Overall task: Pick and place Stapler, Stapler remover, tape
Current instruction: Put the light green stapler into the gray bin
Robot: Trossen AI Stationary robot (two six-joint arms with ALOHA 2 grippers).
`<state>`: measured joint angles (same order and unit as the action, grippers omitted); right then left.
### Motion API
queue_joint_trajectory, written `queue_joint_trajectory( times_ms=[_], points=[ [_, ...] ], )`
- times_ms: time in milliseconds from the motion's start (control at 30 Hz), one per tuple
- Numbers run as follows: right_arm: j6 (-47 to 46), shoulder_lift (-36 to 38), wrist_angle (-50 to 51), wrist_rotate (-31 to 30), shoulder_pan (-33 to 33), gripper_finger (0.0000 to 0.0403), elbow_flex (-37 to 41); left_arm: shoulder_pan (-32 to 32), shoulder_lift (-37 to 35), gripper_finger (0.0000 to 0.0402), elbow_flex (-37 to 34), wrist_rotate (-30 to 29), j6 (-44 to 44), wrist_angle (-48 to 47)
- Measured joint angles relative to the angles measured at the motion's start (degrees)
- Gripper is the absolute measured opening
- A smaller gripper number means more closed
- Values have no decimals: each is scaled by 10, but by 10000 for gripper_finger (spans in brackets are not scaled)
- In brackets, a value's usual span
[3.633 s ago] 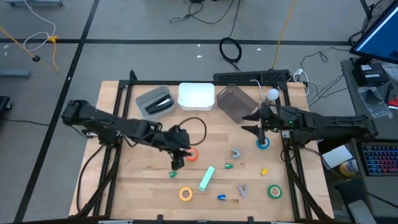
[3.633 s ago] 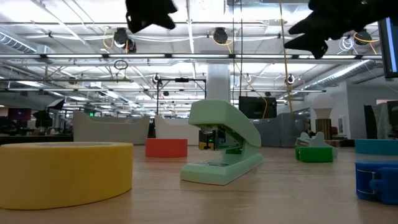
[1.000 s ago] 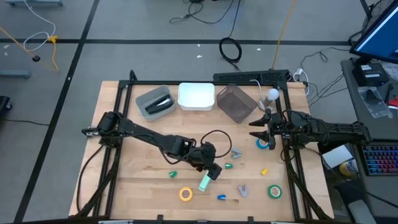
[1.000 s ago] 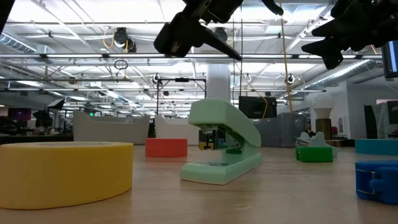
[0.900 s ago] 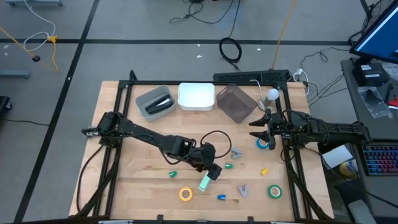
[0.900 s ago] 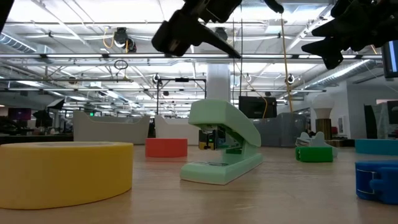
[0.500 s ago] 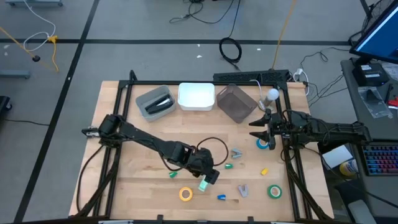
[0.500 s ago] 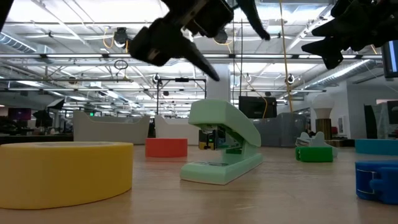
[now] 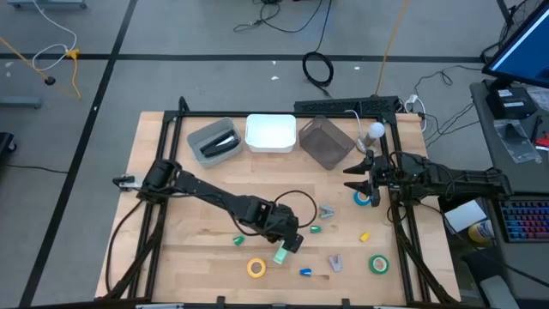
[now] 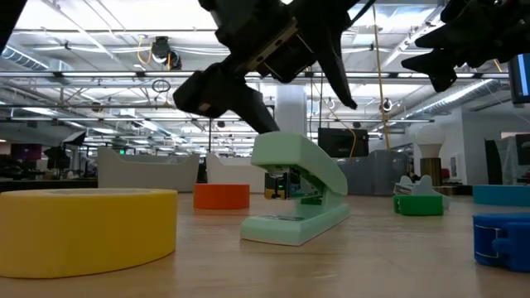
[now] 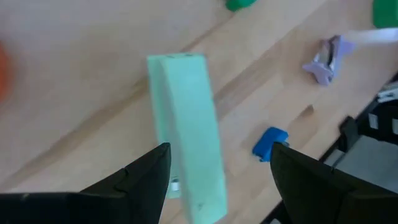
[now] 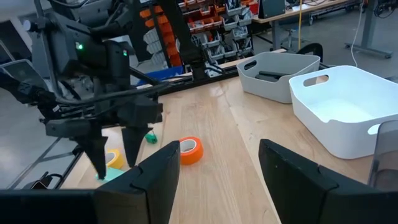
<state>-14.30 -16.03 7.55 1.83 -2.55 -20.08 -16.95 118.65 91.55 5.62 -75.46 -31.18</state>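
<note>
While open, left tool [image 10: 273, 79] straddles stapler [image 10: 296, 189].

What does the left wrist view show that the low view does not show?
Only the left wrist view shows the stapler from above, lying between the open left gripper fingers, plus a small blue piece and a grey staple remover on the wood. Only the low view shows the yellow tape, the orange tape and the room's ceiling behind. Both show the mint green stapler and the left gripper just above it.
</note>
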Motion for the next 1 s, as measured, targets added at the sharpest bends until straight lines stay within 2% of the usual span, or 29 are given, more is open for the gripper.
queue_joint_trajectory(
  times_ms=[567, 1000],
  points=[
    [0, 0, 1, 0, 0, 210, 0, 4, 44, 274, 0, 38, 3, 20],
    [0, 0, 4, 0, 0, 210, 0, 5, 51, 274, 0, 40, 37, 47]
  ],
)
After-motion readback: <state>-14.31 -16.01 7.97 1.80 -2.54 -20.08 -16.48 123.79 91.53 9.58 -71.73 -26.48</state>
